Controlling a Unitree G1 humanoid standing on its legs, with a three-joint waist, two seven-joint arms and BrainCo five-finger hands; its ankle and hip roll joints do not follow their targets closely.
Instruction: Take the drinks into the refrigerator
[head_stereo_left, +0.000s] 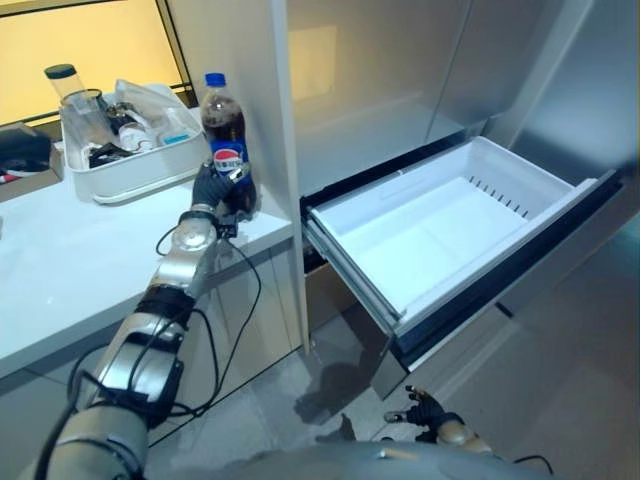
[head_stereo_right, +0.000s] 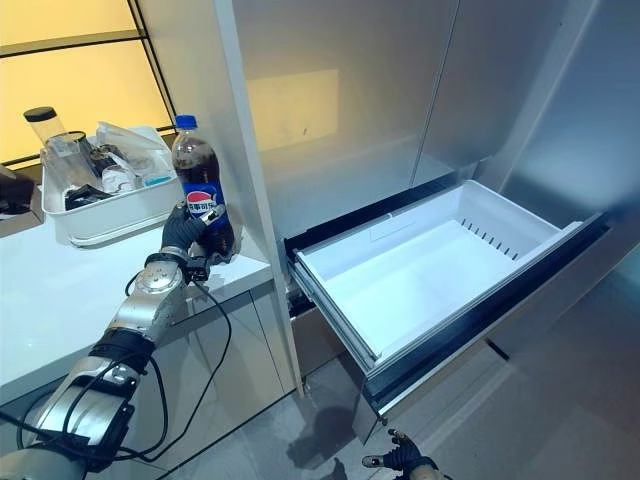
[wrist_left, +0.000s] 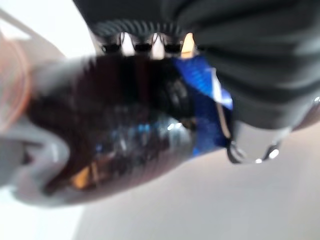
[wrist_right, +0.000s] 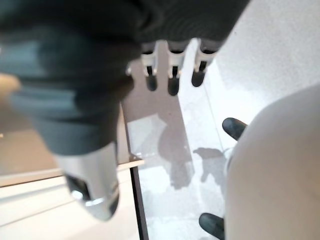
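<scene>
**Cola bottle gripped on tabletop, refrigerator drawer extended**

The left robot hand (head_stereo_left: 218, 190) has its fingers curled round the lower body of the cola bottle (head_stereo_left: 224, 125), which stands upright near the right edge of the white tabletop (head_stereo_left: 70, 265). A white tray (head_stereo_left: 130, 175) of assorted items sits just left of the bottle. To the right, the white refrigerator drawer (head_stereo_left: 440, 235) is pulled out. The right robot hand (wrist_right: 170, 65) hangs low above the floor (wrist_right: 165, 150), fingers straight and relaxed
</scene>
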